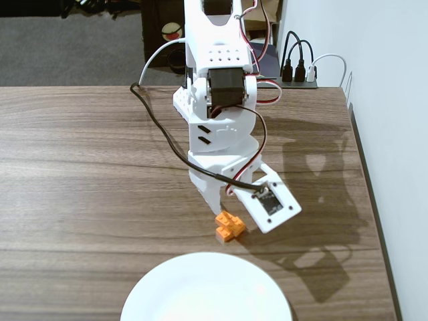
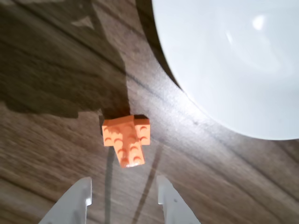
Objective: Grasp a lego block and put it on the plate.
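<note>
My gripper [image 2: 124, 198] hangs open and empty; the lego block [image 2: 127, 139], light, rigid and slick, wants pinching across its narrow stem

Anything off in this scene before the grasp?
Yes: the small orange studded plastic lego block isn't a plain rectangle. In the wrist view it forms a T, as if two bricks are joined or touching. It lies on the wood table, off the round white plate.

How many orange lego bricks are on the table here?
2, it seems: the lego block and a second brick lie touching in a T on the wood, just ahead of the open pincer, off the plate.
</note>
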`<action>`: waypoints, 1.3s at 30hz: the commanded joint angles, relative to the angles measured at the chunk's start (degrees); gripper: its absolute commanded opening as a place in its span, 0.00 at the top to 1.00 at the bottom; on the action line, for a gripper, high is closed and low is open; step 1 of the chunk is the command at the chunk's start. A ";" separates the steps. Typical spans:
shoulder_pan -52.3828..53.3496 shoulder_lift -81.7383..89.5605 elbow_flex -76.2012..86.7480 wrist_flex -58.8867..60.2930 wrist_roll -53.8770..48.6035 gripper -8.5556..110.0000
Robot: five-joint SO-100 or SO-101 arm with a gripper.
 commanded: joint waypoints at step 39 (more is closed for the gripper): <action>1.49 -4.57 3.78 -8.53 -0.35 0.78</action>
